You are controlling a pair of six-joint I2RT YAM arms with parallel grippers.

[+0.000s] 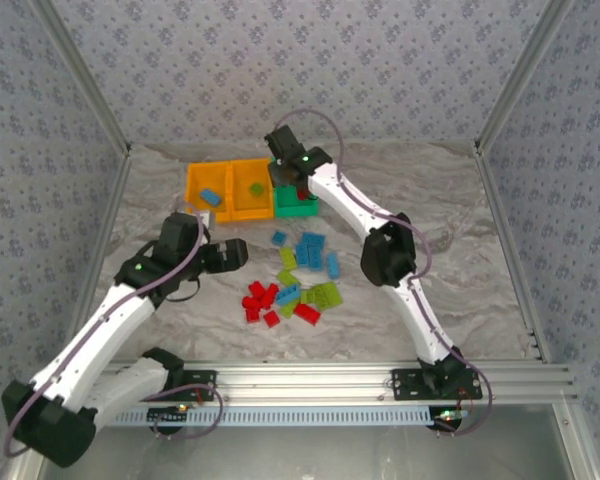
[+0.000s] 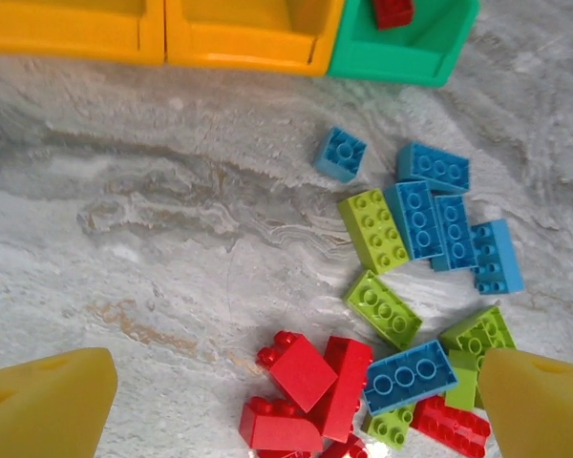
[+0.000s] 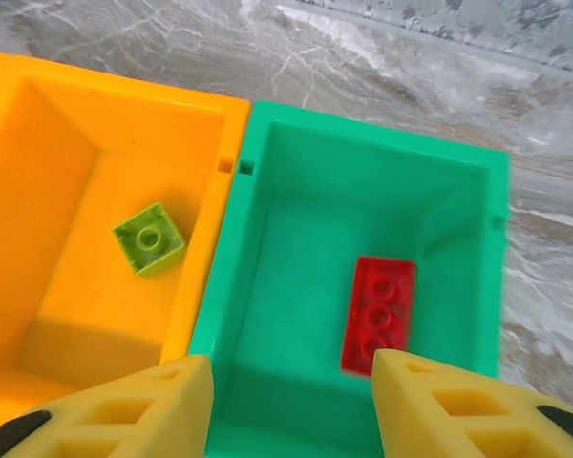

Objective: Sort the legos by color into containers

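Note:
The three joined bins stand at the back: a left orange bin (image 1: 196, 183) holding a blue brick (image 1: 211, 197), a middle orange bin (image 3: 76, 114) holding a small lime brick (image 3: 149, 238), and a green bin (image 3: 363, 138) holding a red brick (image 3: 379, 301). My right gripper (image 3: 291, 401) hangs open over the green bin with nothing between its fingers. The loose legos lie mid-table: red ones (image 2: 310, 382), blue ones (image 2: 430, 215) and lime ones (image 2: 382, 307). My left gripper (image 2: 296, 410) is open above bare tabletop behind and left of the red bricks, empty.
Bare marbled tabletop (image 2: 153, 239) stretches left of the pile and between it and the bins. Patterned walls and metal frame posts close in the table. The right arm (image 1: 385, 250) reaches across just right of the pile.

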